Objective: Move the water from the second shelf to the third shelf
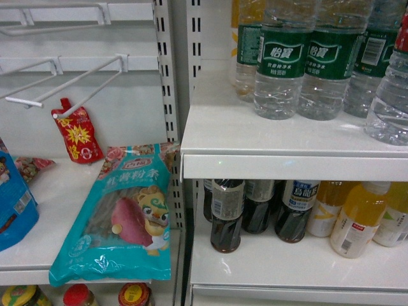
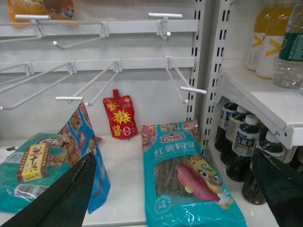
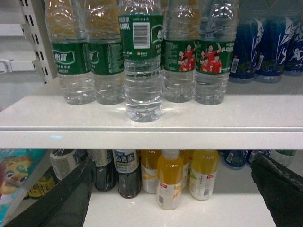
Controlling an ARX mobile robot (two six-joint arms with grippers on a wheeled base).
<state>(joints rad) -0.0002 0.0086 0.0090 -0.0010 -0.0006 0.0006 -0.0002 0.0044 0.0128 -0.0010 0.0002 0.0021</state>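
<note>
Several water bottles with dark green labels stand in a row on the upper white shelf (image 3: 57, 120). One water bottle (image 3: 142, 90) stands in front of the row near the shelf edge, its barcode facing me. In the head view the water bottles (image 1: 280, 70) are at the top right. My right gripper (image 3: 173, 161) is open and empty, below and in front of that shelf edge, apart from the bottles. My left gripper (image 2: 173, 156) is open and empty, over the left bay's shelf. Neither gripper shows in the head view.
The shelf below (image 3: 227, 213) holds dark tea bottles (image 3: 127, 175) and orange drink bottles (image 3: 169, 182). Blue bottles (image 3: 258, 47) stand right of the water. The left bay has a teal noodle packet (image 2: 187, 179), a red pouch (image 2: 120, 116), a blue bag (image 2: 90, 156) and wire hooks (image 2: 182, 85).
</note>
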